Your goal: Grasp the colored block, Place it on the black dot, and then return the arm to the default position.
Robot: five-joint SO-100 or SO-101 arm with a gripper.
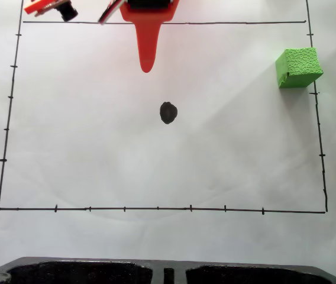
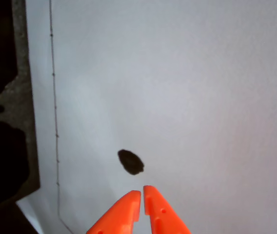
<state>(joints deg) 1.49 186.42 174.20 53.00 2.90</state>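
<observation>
There is one green cube [image 1: 299,67] on the paper — just one. There is one black dot [image 1: 168,112] in the middle. There is one big white sheet of paper [image 1: 97,136] with one black box drawn on it [image 1: 156,209]. One orange arm [image 1: 147,35] pokes in — with two orange fingers [image 2: 121,214] in the wrist view. One dark foam tray [image 1: 97,272] sits at the bottom edge.

Bright orange plastic arm [image 1: 147,35], tapered pointed jaws, black motor [image 1: 67,10], small screw dimples.

Bright, even light; soft shadows; wrist view slightly blurred, pinkish tint at right.
</observation>
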